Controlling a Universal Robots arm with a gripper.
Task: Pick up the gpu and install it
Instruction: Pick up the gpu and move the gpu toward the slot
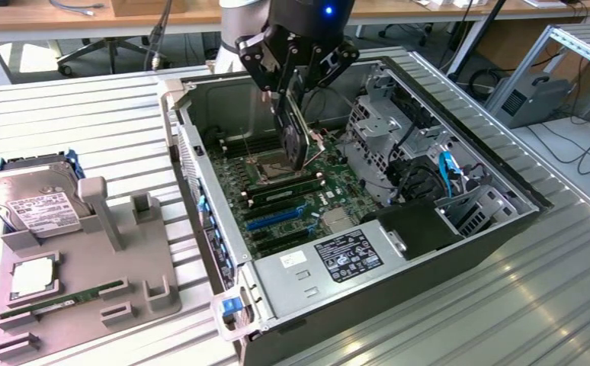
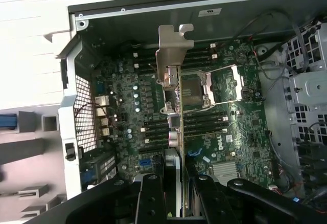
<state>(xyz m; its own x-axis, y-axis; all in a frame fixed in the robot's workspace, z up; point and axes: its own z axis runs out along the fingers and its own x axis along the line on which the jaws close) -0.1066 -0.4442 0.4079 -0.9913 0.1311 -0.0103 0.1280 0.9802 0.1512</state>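
While the arm's black two-fingered gripper (image 1: 297,76) hangs over the open black-and-silver steel computer case (image 1: 188,149), we see its fingers (image 2: 150,196) clenched on the upper edge of the gpu (image 1: 297,136), a thin dark rectangular expansion card with a silver metal bracket (image 2: 173,47) at one end. The card hangs inside the case on its edge, long side roughly level, above the green motherboard (image 1: 325,174) and close to the square silver processor socket (image 2: 196,88). We judge that this pose keeps its connector edge facing the board. It is seated in no slot, and we cannot tell whether its lower edge touches anything. The case lies on its side with the panel off, which leaves the board facing up and reachable from above. Outside the case, on the exterior view's left, a grey moulded parts tray (image 1: 102,267) holds a silver boxy hard drive (image 1: 30,202) and a slim green memory stick (image 1: 66,299) (each in its own recess, presumably so it sits at a known spot).
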